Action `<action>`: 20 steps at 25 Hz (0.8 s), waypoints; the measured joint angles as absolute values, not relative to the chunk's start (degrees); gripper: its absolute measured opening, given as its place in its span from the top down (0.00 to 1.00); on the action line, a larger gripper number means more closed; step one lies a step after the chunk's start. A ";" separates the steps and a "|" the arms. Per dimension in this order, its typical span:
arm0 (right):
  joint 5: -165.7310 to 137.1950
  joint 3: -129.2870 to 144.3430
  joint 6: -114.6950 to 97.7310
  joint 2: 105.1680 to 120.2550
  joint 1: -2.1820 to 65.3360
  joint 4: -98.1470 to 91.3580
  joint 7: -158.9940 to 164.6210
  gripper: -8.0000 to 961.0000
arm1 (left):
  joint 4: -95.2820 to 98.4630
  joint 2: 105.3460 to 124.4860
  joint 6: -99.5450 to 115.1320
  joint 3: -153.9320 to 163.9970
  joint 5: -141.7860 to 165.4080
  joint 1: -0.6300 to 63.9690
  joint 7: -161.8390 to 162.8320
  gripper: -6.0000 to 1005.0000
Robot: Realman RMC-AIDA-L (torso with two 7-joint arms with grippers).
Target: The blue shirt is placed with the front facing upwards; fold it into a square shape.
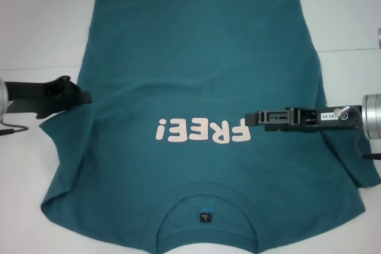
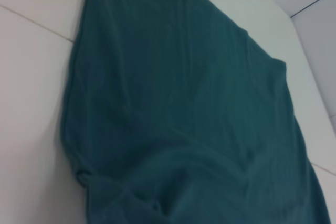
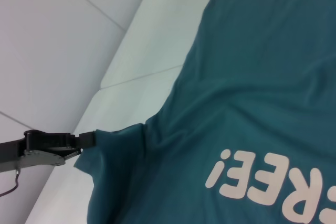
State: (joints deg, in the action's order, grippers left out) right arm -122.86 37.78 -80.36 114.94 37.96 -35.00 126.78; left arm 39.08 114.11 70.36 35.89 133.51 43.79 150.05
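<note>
Left pincer (image 1: 83,96) grips the blue shirt (image 1: 196,75) by its left sleeve; right pincer (image 1: 250,118), closure unclear, hovers beside the lettering. Draw that sleeve rightward, keeping edges straight.

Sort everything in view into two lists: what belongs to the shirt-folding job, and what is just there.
Belongs to the job:
- blue shirt, spread front up
- left tool, at the shirt's left sleeve edge
- right tool, over the chest beside the FREE! lettering

Just there:
- white table, nothing else on it
</note>
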 joint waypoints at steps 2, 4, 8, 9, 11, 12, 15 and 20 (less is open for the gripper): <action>-122.86 37.66 -80.21 114.90 37.96 -34.98 126.76 0.04 | 37.92 114.12 68.55 37.84 133.55 44.67 150.66 0.92; -122.86 37.32 -79.88 114.92 37.93 -34.98 126.68 0.04 | 36.82 114.08 67.21 39.47 133.56 45.64 151.07 0.92; -122.87 36.71 -79.74 114.95 37.83 -34.98 126.51 0.04 | 36.07 114.23 65.63 41.17 133.59 46.59 151.27 0.92; -122.86 36.56 -79.74 114.95 37.82 -34.98 126.51 0.04 | 36.06 114.29 65.53 41.41 133.60 46.73 151.27 0.92; -122.86 36.27 -79.72 114.96 37.81 -34.98 126.50 0.04 | 36.04 114.48 65.31 41.77 133.60 47.05 151.27 0.92; -122.87 36.22 -79.71 114.96 37.81 -34.98 126.50 0.04 | 36.04 114.57 65.24 41.86 133.60 47.19 151.27 0.91; -122.87 36.16 -79.71 114.96 37.83 -34.98 126.48 0.04 | 36.02 114.79 64.94 42.64 133.64 47.51 151.26 0.91; -122.87 36.13 -79.38 114.96 37.83 -34.98 126.47 0.04 | 35.74 114.87 64.89 44.91 133.67 47.90 151.04 0.91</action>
State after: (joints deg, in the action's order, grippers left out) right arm -122.87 36.13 -79.38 114.96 37.83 -34.98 126.47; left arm 35.74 114.87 64.89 44.91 133.67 47.90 151.04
